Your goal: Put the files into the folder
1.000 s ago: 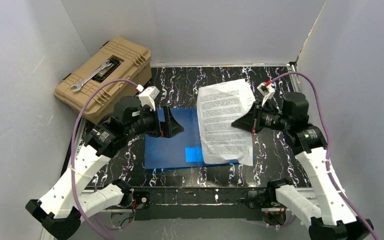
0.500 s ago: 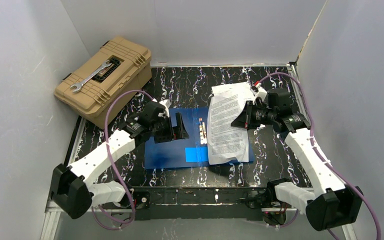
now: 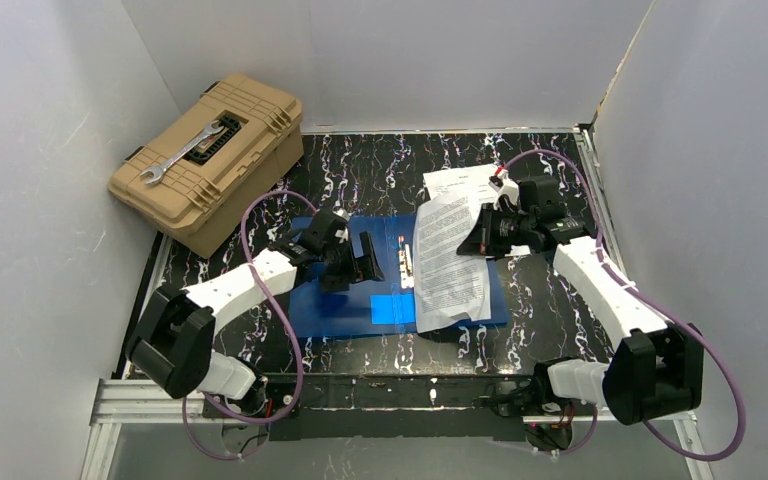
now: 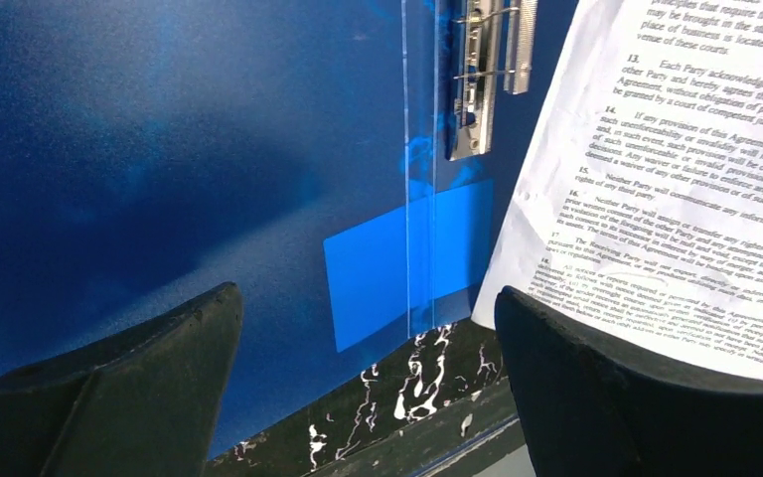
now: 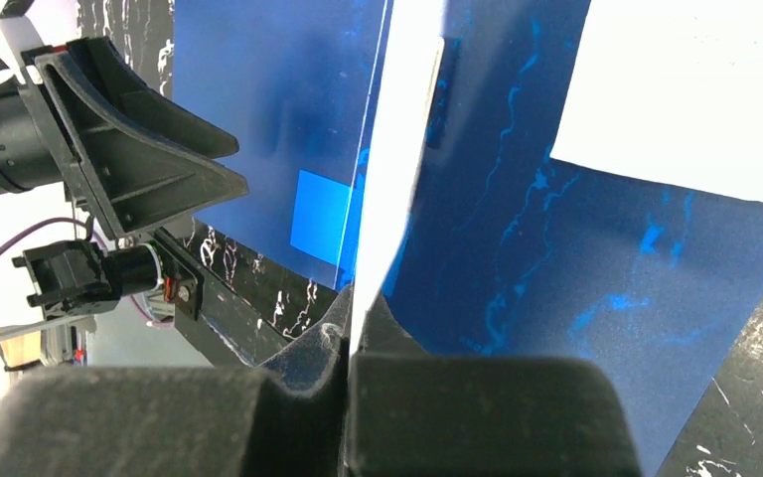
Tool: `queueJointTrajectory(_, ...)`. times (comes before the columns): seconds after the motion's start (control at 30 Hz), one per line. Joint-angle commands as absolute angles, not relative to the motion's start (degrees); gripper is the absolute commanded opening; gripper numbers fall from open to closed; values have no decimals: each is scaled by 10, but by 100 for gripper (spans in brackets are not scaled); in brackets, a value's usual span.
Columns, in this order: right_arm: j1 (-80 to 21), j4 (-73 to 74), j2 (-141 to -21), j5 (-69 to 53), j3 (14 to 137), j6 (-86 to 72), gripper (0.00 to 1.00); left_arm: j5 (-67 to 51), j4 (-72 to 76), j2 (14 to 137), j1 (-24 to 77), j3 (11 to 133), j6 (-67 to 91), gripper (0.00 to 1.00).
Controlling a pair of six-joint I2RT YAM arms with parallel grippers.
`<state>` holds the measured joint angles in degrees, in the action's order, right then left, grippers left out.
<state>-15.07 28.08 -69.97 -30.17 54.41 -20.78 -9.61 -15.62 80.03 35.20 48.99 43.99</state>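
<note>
The blue folder lies open on the black marbled table, with a metal clip at its spine and a lighter blue square near the front. The files, white printed sheets, lie on its right half, their right side raised. My right gripper is shut on that raised edge; the right wrist view shows the sheet edge-on between the closed jaws. My left gripper is open and empty above the folder's left half, with the square between its fingers.
A tan toolbox with a wrench on its lid stands at the back left. Grey walls enclose the table on three sides. A strip of black table runs along the folder's front edge.
My right gripper moved left and down, still shut on the files' right edge; the sheets slid and uncovered the clip. My left gripper came down and right over the folder.
</note>
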Motion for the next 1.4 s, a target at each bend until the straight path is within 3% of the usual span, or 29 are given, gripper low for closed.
queueJointTrajectory(0.0, -144, 242, -717, -304, 544, -205, 1, -52, -150, 810, 349, 473, 447, 96)
queueJointTrajectory(0.83, -99, 173, -801, -414, 541, -159, 1, 14, -170, 842, 325, 447, 435, 93)
queueJointTrajectory(1.37, -100, 179, -755, -414, 537, -167, 1, 6, -155, 841, 323, 436, 436, 92)
